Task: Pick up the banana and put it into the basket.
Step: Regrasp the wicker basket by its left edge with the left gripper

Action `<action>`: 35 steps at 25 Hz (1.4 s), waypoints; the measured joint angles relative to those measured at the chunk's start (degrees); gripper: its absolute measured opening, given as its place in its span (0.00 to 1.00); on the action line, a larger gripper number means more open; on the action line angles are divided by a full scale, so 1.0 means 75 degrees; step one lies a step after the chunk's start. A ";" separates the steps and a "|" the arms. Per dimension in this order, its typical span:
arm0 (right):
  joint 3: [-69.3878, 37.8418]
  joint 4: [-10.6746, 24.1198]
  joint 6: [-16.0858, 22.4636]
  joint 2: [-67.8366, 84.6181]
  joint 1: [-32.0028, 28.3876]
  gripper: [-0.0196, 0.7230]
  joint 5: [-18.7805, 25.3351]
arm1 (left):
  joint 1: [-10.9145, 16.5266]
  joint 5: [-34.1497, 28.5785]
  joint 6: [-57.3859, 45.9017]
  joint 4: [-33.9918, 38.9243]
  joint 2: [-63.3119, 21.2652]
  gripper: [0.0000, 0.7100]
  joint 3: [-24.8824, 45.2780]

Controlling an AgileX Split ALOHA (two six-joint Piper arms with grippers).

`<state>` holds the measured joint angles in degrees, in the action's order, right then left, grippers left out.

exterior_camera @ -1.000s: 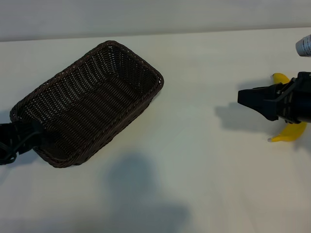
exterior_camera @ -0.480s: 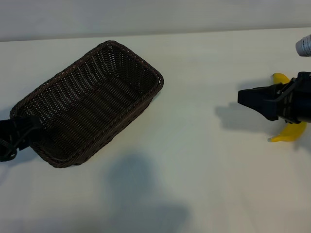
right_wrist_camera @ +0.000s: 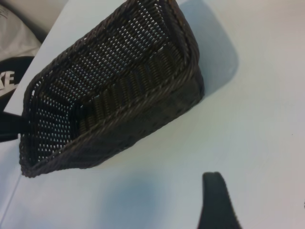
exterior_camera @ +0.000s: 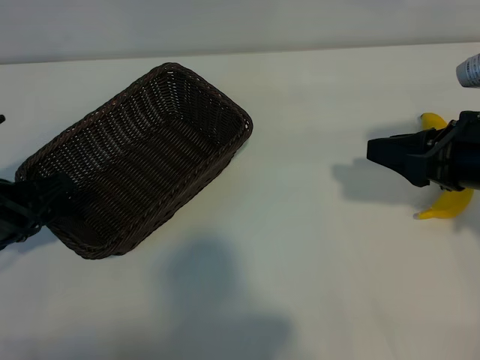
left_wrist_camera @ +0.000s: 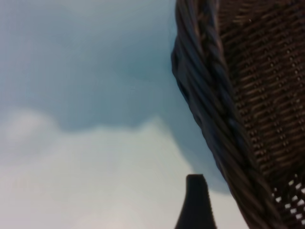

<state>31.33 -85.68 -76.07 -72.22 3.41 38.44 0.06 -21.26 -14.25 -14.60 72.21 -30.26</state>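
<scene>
The dark brown woven basket (exterior_camera: 142, 154) lies slantwise on the white table, left of centre, and it holds nothing. At its near left corner is my left gripper (exterior_camera: 46, 196), open, with one finger (left_wrist_camera: 195, 202) just outside the basket's rim (left_wrist_camera: 209, 114). The yellow banana (exterior_camera: 448, 205) lies at the far right, mostly hidden under my right arm; only its two ends show. My right gripper (exterior_camera: 386, 157) hovers there, open, with its tips pointing toward the basket and past the banana. Nothing is between its fingers (right_wrist_camera: 217, 200).
A white and grey cylinder (exterior_camera: 469, 69) stands at the far right edge, behind the banana. Bare white table (exterior_camera: 300, 247) stretches between the basket and the right gripper. A dark shadow falls on the front middle.
My left gripper has shifted slightly up against the basket's corner. The right gripper, the banana and the basket have not moved.
</scene>
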 joint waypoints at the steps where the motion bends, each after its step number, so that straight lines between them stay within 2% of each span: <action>1: 0.0000 0.0000 0.0000 0.0000 0.0000 0.63 0.0000 | 0.0000 0.0122 0.0000 -0.0043 0.0089 0.81 0.0000; 14: 0.0000 0.0000 0.0000 0.0000 0.0000 0.63 0.0000 | 0.0000 0.1069 0.0096 -0.0531 0.1363 0.81 0.0000; 26: 0.0000 0.0003 -0.0007 0.0000 0.0000 0.63 0.0000 | 0.0000 0.1580 0.0189 -0.0891 0.1826 0.80 0.0000; 30: 0.0000 0.0003 -0.0014 0.0000 0.0000 0.63 0.0000 | 0.0000 0.1615 0.0189 -0.0891 0.1826 0.69 0.0000; 35: 0.0000 0.0003 -0.0014 0.0000 0.0000 0.63 0.0007 | 0.0000 0.1637 0.0169 -0.0894 0.1826 0.44 0.0000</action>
<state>31.33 -85.65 -76.17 -72.22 3.41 38.49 0.06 -8.98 -12.99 -21.30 85.91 -30.26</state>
